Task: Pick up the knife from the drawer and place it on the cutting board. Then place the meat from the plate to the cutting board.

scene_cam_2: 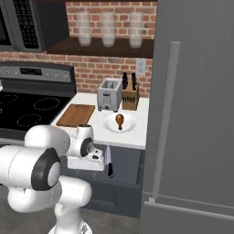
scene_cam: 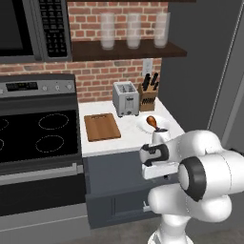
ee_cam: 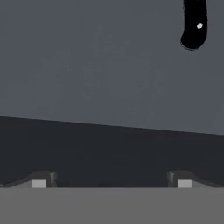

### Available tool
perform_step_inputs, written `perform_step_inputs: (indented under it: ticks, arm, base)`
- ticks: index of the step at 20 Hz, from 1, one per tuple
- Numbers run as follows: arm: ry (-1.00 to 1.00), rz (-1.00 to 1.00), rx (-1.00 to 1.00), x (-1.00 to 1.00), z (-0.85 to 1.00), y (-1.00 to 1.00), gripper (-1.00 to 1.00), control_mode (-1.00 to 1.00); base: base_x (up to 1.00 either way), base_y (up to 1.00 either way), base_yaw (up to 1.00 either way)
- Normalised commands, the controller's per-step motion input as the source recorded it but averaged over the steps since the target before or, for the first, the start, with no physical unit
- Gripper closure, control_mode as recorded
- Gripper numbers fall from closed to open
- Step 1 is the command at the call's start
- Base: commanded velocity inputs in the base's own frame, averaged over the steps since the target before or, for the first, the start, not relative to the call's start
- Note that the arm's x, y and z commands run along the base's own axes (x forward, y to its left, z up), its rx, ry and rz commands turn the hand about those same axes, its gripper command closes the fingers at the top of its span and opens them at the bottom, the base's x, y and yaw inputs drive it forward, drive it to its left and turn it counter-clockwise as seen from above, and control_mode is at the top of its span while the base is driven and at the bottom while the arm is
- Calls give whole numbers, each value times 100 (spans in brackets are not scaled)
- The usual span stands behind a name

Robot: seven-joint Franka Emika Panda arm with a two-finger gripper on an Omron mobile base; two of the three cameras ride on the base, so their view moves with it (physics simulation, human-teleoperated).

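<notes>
The knife [scene_cam_2: 109,169] lies in the open dark grey drawer [scene_cam_2: 125,167] under the counter, black handle toward me. Its handle end [ee_cam: 194,24] shows at the top right of the hand view, over the drawer's grey floor [ee_cam: 100,74]. My gripper [ee_cam: 111,183] hangs open above that floor, left of the handle, with nothing between its fingertips [ee_cam: 39,183]. The wooden cutting board [scene_cam: 102,127] [scene_cam_2: 76,114] lies bare on the counter. To its right the meat [scene_cam: 152,122] [scene_cam_2: 119,120] rests on the white plate [scene_cam: 143,126] [scene_cam_2: 130,124].
A toaster [scene_cam: 125,98] and a knife block [scene_cam: 148,95] stand at the back of the counter. The stove [scene_cam: 38,133] is to the left. A tall grey fridge [scene_cam_2: 192,114] closes off the right side. A shelf with glasses [scene_cam: 133,31] hangs above.
</notes>
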Motion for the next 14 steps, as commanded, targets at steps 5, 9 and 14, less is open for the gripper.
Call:
perform_step_inputs:
  ticks: [5, 9, 14]
  arm:
    - [18, 1, 0, -74, 1, 0, -100, -100]
    - [0, -1, 0, 14, 38, -29, -100, -100]
    - [0, -2, 0, 55, 40, -51, -100, -100]
  base:
    - [0, 0, 0]
    - [0, 0, 0]
    - [0, 0, 0]
